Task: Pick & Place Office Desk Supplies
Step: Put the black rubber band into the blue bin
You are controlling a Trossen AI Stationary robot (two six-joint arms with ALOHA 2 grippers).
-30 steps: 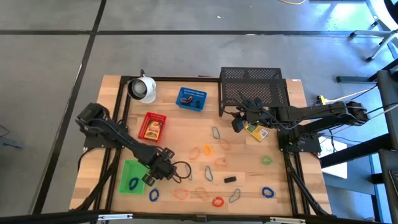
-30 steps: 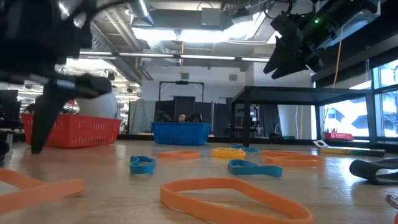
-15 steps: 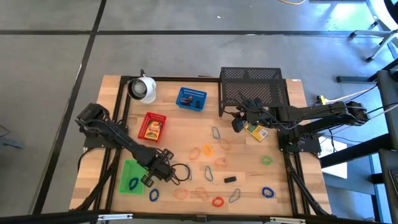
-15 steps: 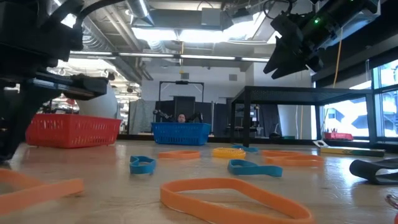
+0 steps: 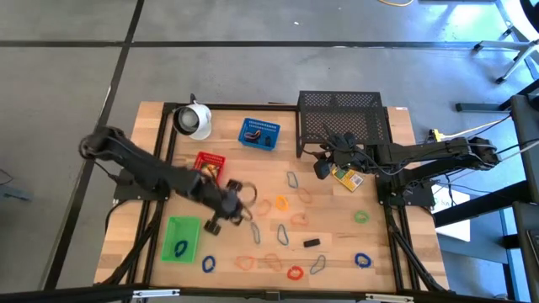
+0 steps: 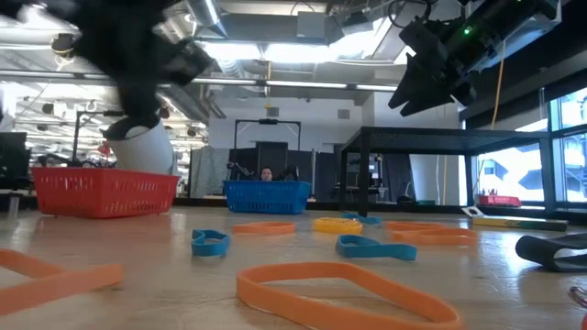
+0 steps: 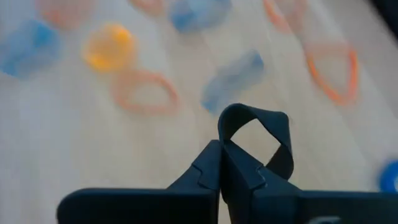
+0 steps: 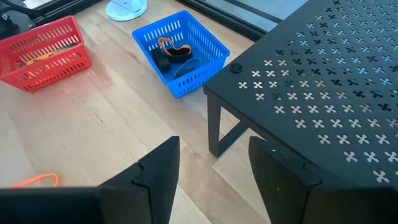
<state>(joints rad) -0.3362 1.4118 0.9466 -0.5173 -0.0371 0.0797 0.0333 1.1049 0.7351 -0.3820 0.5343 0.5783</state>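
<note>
So a second ago my left gripper (image 5: 238, 195) was down near the green tray (image 5: 180, 238), and now that arm has swung up toward the middle of the table, just past the red tray (image 5: 207, 171). The fingers are pinched shut on a black band loop (image 7: 256, 142); my wrist view shows it sticking up from between the tips, and from above it hangs off the gripper as a dark ring. My right gripper (image 5: 321, 163) hasn't budged. It hovers in front of the black mesh rack (image 5: 344, 123), just beside the yellow box (image 5: 346, 178), with its fingers spread apart and nothing between them.

Counting what I can see from above: three trays, red, blue (image 5: 258, 134) and green. The green one has a single blue loop (image 5: 179, 248) in it. The blue one has a black thing and an orange loop inside, going by my right wrist view. The red one has something yellow-orange in it that I can't make out. One yellow box. One small black clip (image 5: 312, 242) on the wood. About four grey band loops, like this one (image 5: 292, 179). Other loose loops on the table: roughly five orange, one yellow, one green (image 5: 361, 217), one red (image 5: 294, 272) and two blue, though some are too tiny to be sure of. There's also a white cup (image 5: 193, 119) at the far corner.
</note>
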